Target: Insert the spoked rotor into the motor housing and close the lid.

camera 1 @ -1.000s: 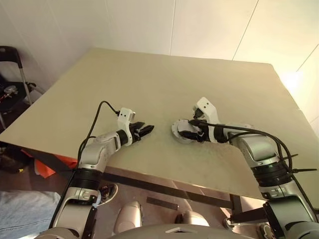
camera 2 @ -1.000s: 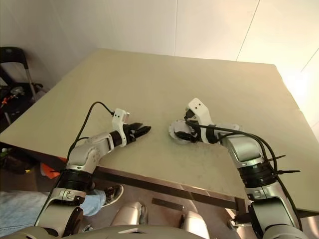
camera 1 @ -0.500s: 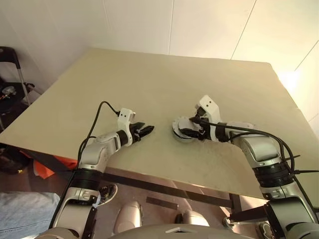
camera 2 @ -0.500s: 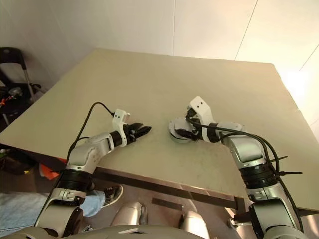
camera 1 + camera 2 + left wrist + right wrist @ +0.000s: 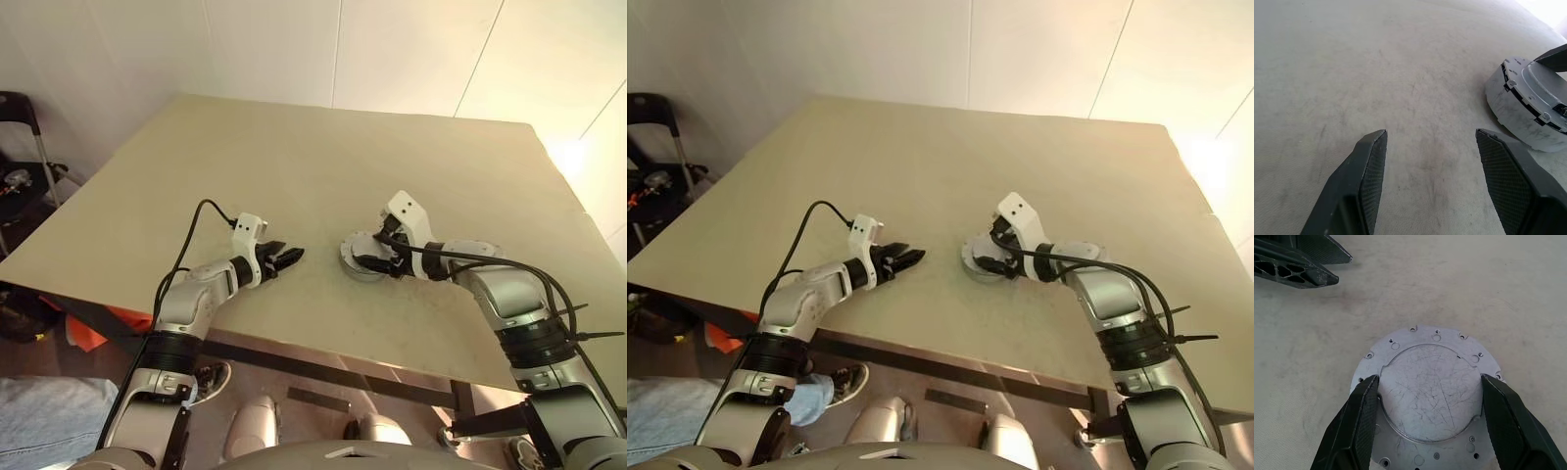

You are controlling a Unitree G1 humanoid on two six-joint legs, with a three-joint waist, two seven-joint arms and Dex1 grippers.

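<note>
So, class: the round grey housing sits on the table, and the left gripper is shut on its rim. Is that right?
Not quite. The housing does sit on the table, but the left gripper is open and empty, and it stands apart from the housing's rim. The left wrist view shows this.

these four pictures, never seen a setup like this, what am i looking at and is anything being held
It is a two-armed humanoid robot at a beige table. Two pictures look down from its head; the other two come from cameras on its wrists. The left gripper is open over bare table, holding nothing. The right gripper hangs over a round grey motor assembly, its fingers spread on either side of the raised lid; whether they touch it is unclear. Nothing is lifted.
</note>
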